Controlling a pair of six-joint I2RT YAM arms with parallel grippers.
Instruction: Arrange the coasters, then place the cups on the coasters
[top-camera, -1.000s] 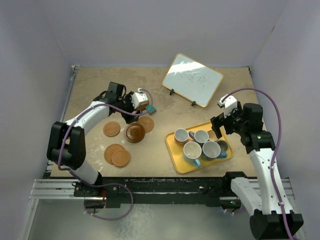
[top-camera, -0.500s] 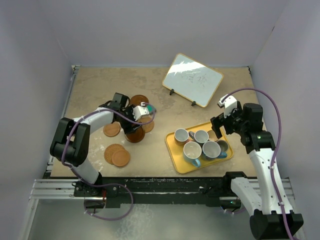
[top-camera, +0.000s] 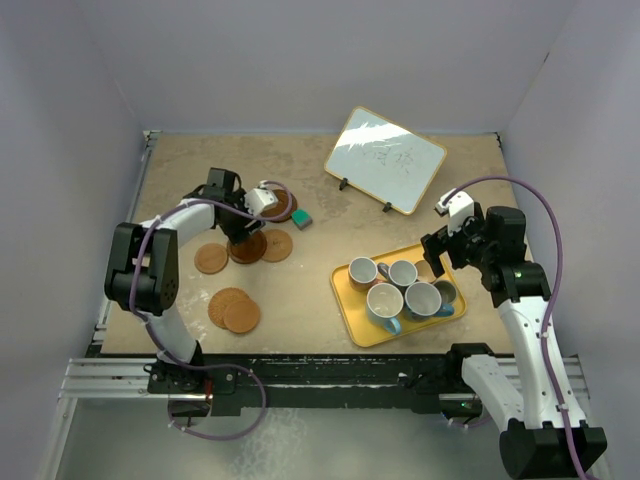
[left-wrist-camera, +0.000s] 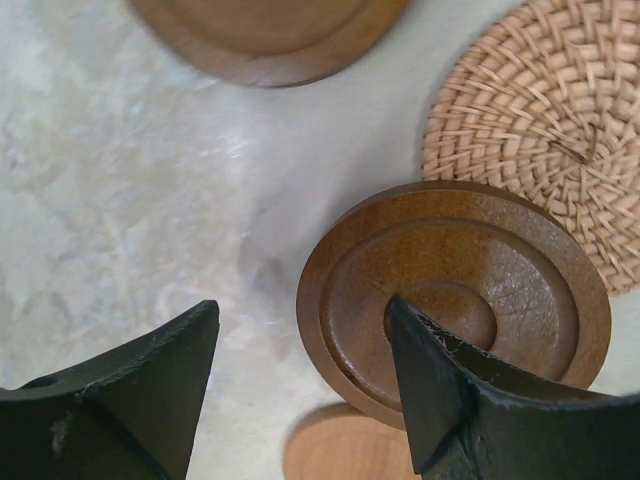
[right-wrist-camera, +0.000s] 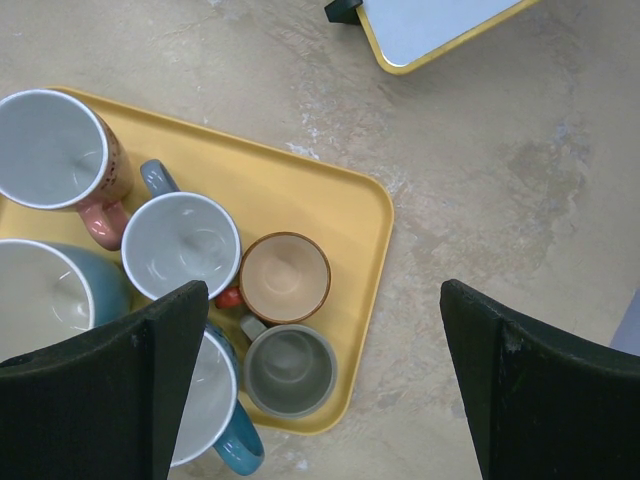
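Several coasters lie on the left of the table. My left gripper (top-camera: 245, 218) (left-wrist-camera: 300, 310) is open and low over them. Its right fingertip (left-wrist-camera: 440, 350) lies over the centre of a dark ringed coaster (left-wrist-camera: 450, 270) (top-camera: 247, 250), its left fingertip (left-wrist-camera: 170, 360) over bare table. A woven coaster (left-wrist-camera: 545, 130) (top-camera: 277, 245) sits beside it. Another dark coaster (left-wrist-camera: 270, 35) (top-camera: 285, 206) lies further back. Light orange coasters (top-camera: 211, 258) (top-camera: 235, 310) lie nearer. The cups (top-camera: 385, 302) (right-wrist-camera: 285, 278) stand in a yellow tray (top-camera: 350, 312) (right-wrist-camera: 350, 210). My right gripper (top-camera: 440, 255) (right-wrist-camera: 322, 290) hangs open above the tray's right end, holding nothing.
A small teal block (top-camera: 301, 218) lies just right of the back dark coaster. A white board with a yellow rim (top-camera: 385, 160) leans at the back, its corner (right-wrist-camera: 440, 25) showing in the right wrist view. Walls close the table at the back and on both sides.
My left gripper came forward onto the dark ringed coaster, then swept left and back; that coaster and its two neighbours shifted left. Its jaws narrowed a little. The right arm has not moved.
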